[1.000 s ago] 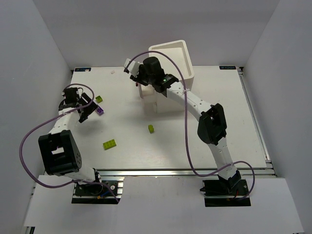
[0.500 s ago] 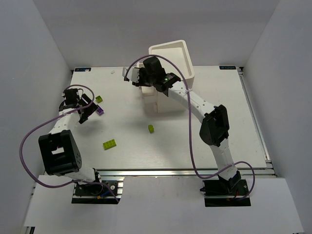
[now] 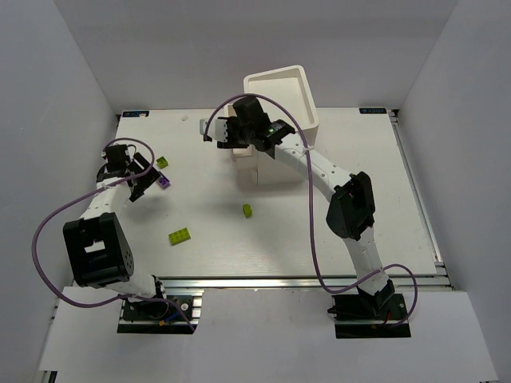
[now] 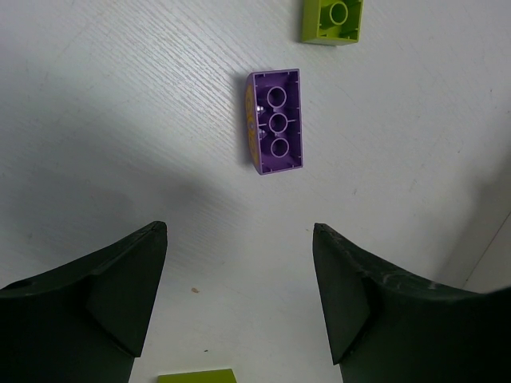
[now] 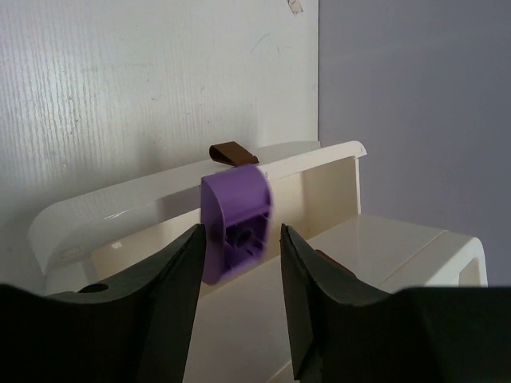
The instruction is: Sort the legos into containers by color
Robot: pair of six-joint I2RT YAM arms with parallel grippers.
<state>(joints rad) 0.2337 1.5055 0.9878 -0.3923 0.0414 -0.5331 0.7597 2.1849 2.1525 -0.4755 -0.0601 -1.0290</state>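
White tabletop (image 3: 383, 199), enclosed by grey walls, carries a white drawer cabinet (image 3: 281, 89) at the far centre.

**Left arm.** The left gripper (image 4: 238, 239) hangs over the left part of the table with its jaws spread wide and nothing between them. An inverted purple brick (image 4: 275, 121) lies on the table just ahead of the fingertips, underside tubes facing up, clear of both fingers. A small lime brick (image 4: 333, 17) lies just beyond it.

**Right arm.** The right gripper (image 5: 239, 239) is positioned above a pulled-out drawer (image 5: 160, 195) of the cabinet, near the drawer's brown knob (image 5: 231, 152). A second purple brick (image 5: 235, 223) sits between the fingers, over the drawer opening. Its outline is blurred, and it cannot be determined whether the pads clamp it.

**Loose parts.** A lime brick (image 3: 247, 211) lies at table centre. A flat lime brick (image 3: 180, 235) lies nearer the left arm's base.
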